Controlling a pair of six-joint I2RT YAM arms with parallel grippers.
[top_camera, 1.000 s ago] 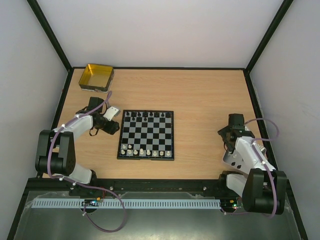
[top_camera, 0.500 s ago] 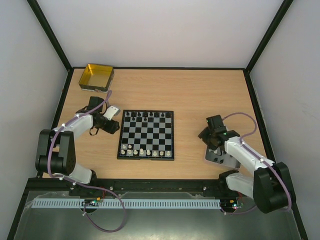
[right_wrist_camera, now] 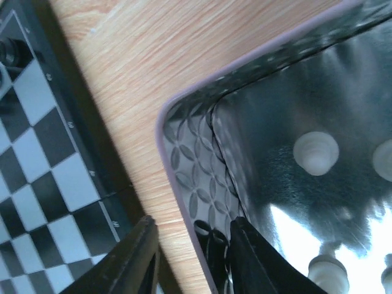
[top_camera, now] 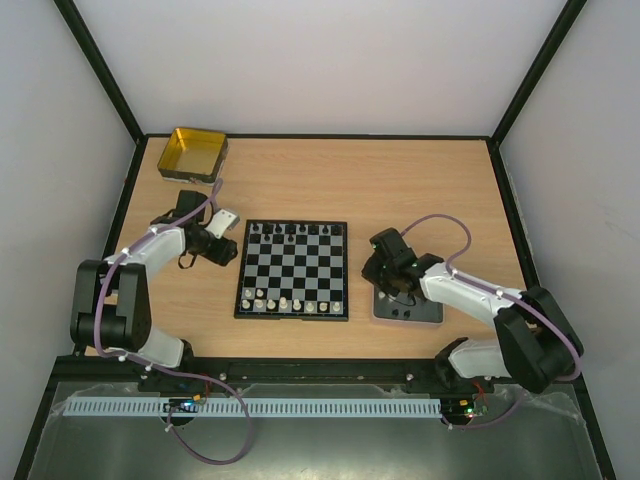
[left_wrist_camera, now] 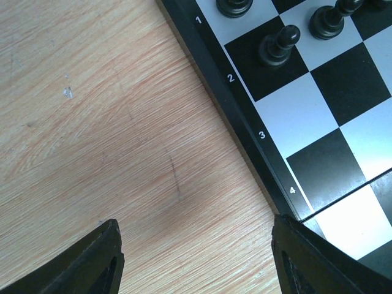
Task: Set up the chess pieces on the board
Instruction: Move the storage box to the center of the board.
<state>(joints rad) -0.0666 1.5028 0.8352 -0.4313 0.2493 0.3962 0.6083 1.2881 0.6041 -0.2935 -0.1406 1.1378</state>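
Note:
The board [top_camera: 293, 270] lies mid-table with black chess pieces [top_camera: 290, 230] along its far row and white ones [top_camera: 290, 303] along its near row. My left gripper [top_camera: 232, 255] is open and empty over bare wood by the board's left edge [left_wrist_camera: 245, 122]; black pieces [left_wrist_camera: 278, 44] stand nearby. My right gripper [top_camera: 385, 290] straddles the left rim of the grey tray [top_camera: 420, 312], one finger outside and one inside [right_wrist_camera: 193, 257]. The tray [right_wrist_camera: 196, 153] holds white pieces [right_wrist_camera: 315, 152] and lies just right of the board [right_wrist_camera: 43, 153].
A yellow square tin [top_camera: 193, 153] stands at the far left corner of the table. Black frame rails border the table on all sides. A dark reflection or shadow lies on the tray's side wall between my right fingers.
My right gripper has slid the grey tray leftward across the table, from near the right edge to just beside the board. The left arm has not moved.

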